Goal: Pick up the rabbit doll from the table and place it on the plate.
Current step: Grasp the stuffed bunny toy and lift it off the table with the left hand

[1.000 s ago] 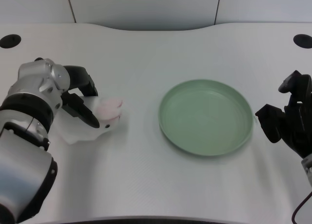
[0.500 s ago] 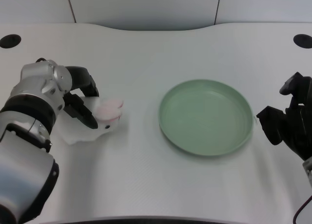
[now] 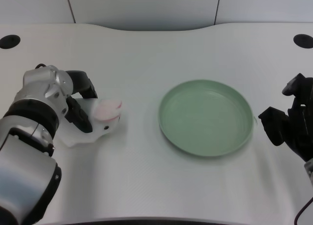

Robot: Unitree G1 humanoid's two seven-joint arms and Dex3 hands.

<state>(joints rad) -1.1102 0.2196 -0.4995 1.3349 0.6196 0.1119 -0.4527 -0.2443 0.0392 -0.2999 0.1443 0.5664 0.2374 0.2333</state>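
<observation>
Head view shows the left hand (image 3: pixel 78 105) curled around the rabbit doll (image 3: pixel 95 122) on the counter (image 3: pixel 146 176), not yet gripping it for carrying to the plate (image 3: pixel 206 117).

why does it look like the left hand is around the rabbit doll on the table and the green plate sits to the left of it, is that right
Not quite. The left hand is indeed around the rabbit doll, which lies on the table, but the green plate sits to the right of the doll, not the left. The head view shows this, and the plate has nothing on it.
</observation>
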